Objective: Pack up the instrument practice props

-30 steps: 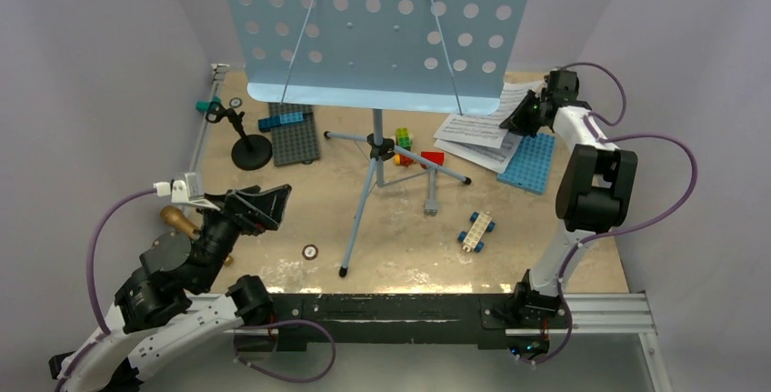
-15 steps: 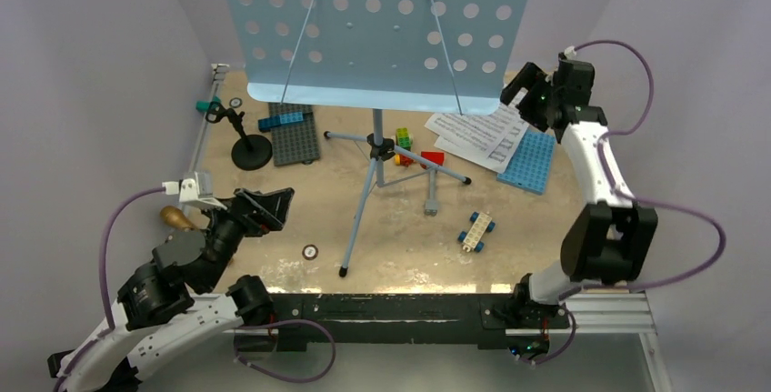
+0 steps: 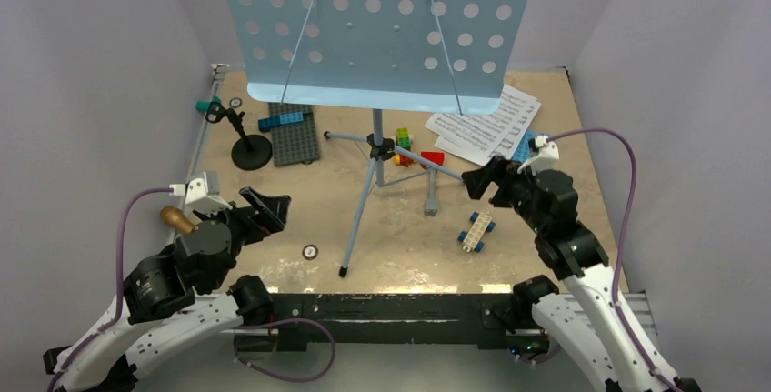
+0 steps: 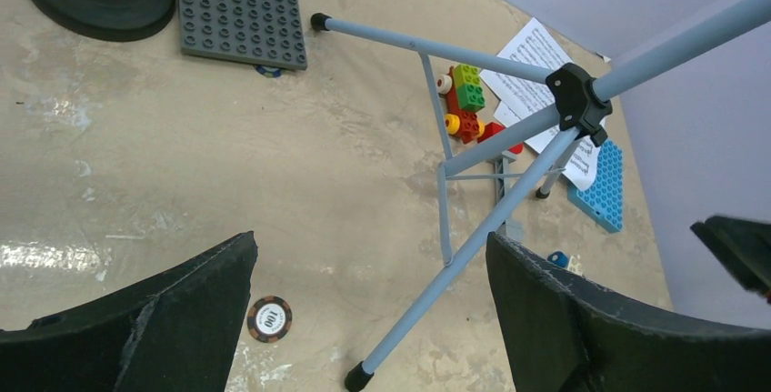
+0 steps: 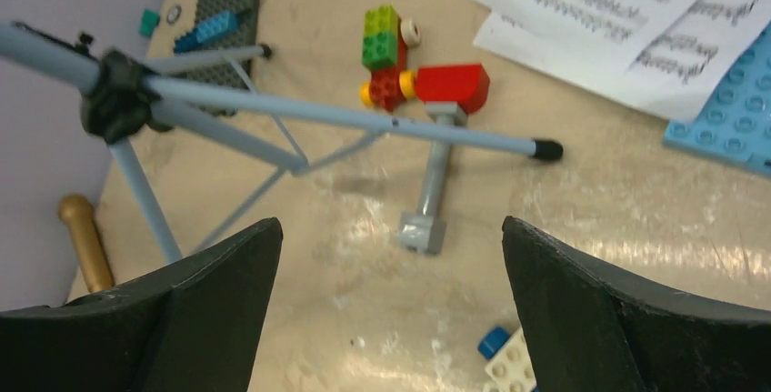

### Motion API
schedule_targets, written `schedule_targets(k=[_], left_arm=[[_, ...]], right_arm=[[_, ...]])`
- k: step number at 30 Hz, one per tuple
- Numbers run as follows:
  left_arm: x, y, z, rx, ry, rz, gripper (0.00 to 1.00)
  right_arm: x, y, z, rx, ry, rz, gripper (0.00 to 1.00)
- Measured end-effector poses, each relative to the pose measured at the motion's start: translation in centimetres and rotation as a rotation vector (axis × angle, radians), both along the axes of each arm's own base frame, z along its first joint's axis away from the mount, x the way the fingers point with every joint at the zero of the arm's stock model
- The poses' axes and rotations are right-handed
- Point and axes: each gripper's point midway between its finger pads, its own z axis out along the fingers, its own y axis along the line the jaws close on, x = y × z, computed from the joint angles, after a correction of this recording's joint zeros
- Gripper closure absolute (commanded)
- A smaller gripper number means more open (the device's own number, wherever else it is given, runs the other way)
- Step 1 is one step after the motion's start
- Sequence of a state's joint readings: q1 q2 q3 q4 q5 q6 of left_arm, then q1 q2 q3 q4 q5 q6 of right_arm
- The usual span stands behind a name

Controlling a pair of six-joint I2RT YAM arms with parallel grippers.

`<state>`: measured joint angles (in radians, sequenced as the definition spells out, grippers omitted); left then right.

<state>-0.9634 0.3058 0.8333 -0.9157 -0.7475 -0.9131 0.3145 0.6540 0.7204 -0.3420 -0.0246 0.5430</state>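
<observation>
The light-blue perforated music stand (image 3: 377, 28) stands upright mid-table on its tripod legs (image 4: 509, 201). White sheet-music pages (image 3: 486, 133) lie flat at the back right, partly over a blue baseplate; they also show in the right wrist view (image 5: 618, 10). The gold-brown toy microphone (image 3: 177, 219) lies at the left edge beside my left arm. At the back left is the black round-base mic stand (image 3: 250, 149). My left gripper (image 3: 271, 207) is open and empty, facing the near tripod leg. My right gripper (image 3: 482, 183) is open and empty, well above the table right of the tripod.
A grey baseplate (image 3: 295, 133) lies at the back left and a blue one (image 5: 727, 124) under the pages. Coloured bricks (image 3: 405, 146) and a grey bar (image 5: 427, 201) sit among the tripod legs. A white wheeled brick (image 3: 475, 228) and a poker chip (image 4: 270, 319) lie nearer. Walls close both sides.
My right gripper opened off the sheet music at the back right and pulled back toward the middle of the table. The pages now lie flat. The left arm shifted slightly.
</observation>
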Motion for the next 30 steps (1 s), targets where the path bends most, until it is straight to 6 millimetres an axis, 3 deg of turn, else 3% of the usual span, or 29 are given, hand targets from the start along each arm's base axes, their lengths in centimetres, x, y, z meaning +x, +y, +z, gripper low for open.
schedule_targets(k=[3,7,14,18,20,27,30], left_arm=[[0.0,0.3,-0.5,0.005,0.018,0.021,0.00],[0.2,0.0,-1.6,0.029,0.068,0.044,0.00],[0.9,-1.8,-5.1,0.136,0.227,0.072,0.00],[0.7,-2.2,-5.7,0.126,0.263,0.075,0.00],[0.7,-2.2,-5.5,0.104,0.260,0.077,0.00],[0.4,-2.0,-5.0,0.049,0.242,0.083,0.00],[0.4,-1.9,-5.2,0.050,0.243,0.083,0.00]], right_arm=[[-3.3,0.0,-2.8,-0.029,0.001,0.035,0.03],[-5.4,-0.4,-3.3,-0.049,-0.067,0.058,0.03],[-5.6,-0.2,-4.1,-0.123,-0.069,0.067,0.03],[-5.6,0.1,-4.5,-0.155,-0.056,0.075,0.03],[-5.5,0.2,-4.0,-0.185,-0.055,0.073,0.03],[-4.8,1.5,2.3,-0.290,-0.180,0.083,0.01],[-4.8,1.9,3.1,-0.322,-0.214,0.087,0.01]])
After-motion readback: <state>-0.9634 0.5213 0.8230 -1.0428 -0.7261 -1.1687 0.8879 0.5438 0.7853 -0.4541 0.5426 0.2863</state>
